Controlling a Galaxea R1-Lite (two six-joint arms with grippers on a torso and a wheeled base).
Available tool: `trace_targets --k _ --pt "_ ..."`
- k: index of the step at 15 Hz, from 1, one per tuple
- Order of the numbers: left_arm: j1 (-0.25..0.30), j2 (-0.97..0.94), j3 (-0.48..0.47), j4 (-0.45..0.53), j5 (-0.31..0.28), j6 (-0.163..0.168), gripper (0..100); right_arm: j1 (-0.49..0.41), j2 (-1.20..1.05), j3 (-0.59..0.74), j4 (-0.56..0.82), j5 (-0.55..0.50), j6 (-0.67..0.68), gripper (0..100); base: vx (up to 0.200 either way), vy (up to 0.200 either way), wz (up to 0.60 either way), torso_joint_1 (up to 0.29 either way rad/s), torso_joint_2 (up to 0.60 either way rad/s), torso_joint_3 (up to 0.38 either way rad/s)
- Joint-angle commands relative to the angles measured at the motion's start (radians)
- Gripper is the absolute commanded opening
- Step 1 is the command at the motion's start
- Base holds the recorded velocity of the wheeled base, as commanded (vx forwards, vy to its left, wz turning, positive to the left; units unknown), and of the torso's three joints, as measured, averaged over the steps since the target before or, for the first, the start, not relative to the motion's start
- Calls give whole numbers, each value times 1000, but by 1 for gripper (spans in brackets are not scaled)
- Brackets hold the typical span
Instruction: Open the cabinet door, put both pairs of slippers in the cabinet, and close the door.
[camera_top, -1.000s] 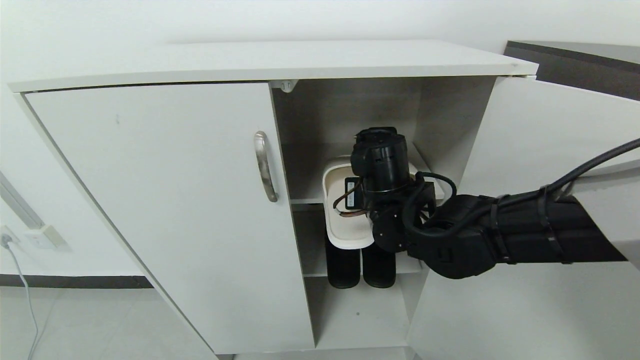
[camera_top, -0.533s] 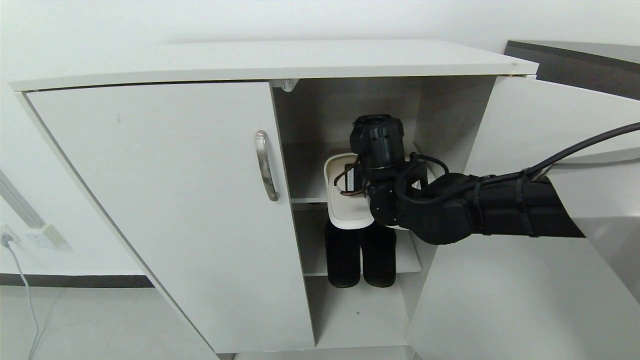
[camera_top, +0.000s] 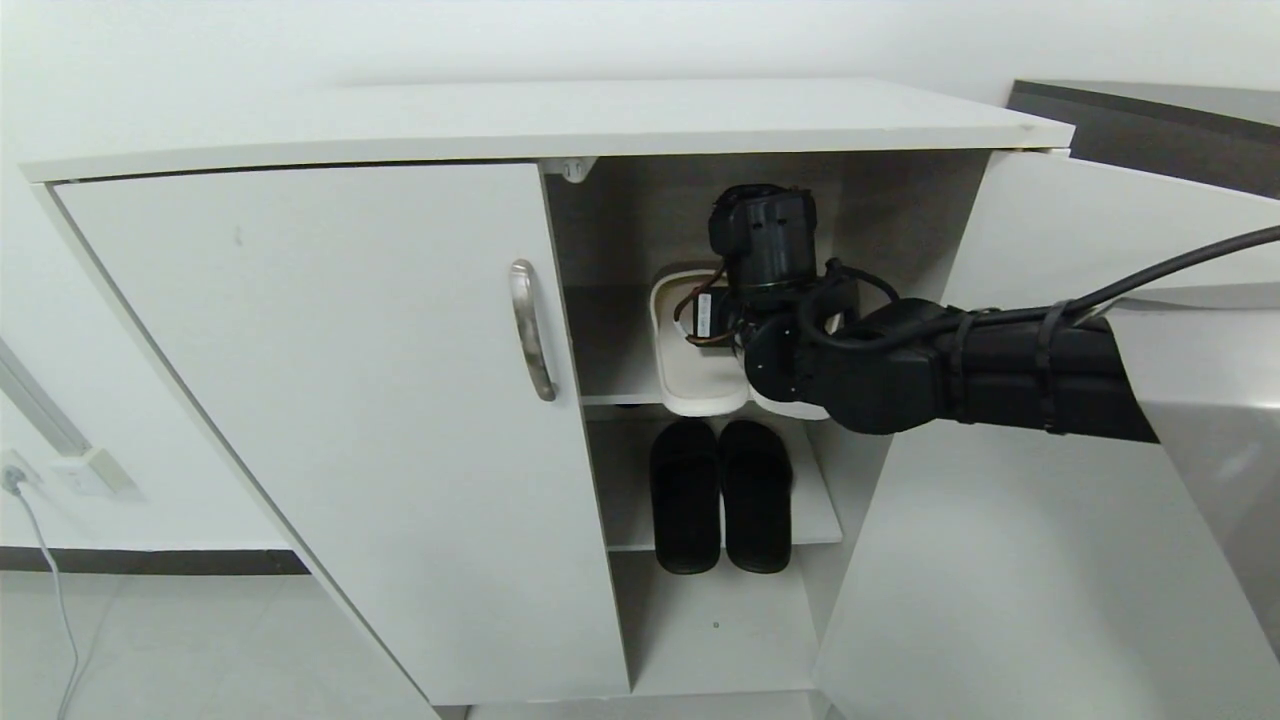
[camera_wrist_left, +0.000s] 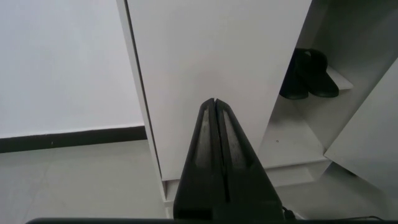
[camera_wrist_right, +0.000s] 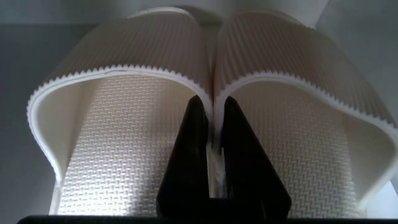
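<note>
White cabinet (camera_top: 600, 115) stands open, right jaws pinching cream slippers (camera_top: 700, 385)

Plain white wall (camera_top: 200, 40) across the top of the frame. Dark panel (camera_top: 1150, 125) at upper right. At lower left, dark skirting strip (camera_top: 150, 562) above pale grey floor (camera_top: 200, 650); white socket (camera_top: 90, 475) at left edge.

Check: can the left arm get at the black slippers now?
Probably yes. The black slippers sit at their shelf's front in the open half; the right arm is at the shelf above. The left claw faces the closed door, so it must swing round its edge.
</note>
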Motion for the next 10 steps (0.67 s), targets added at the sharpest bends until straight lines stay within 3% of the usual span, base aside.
trace_targets --k 1,10 --pt "0 1 0 0 0 0 0 -5 37 -27 -3 0 0 0 0 0 0 0 0 0" --pt "0 1 0 0 0 0 0 -8 52 -36 -1 -2 3 0 0 0 0 0 0 0"
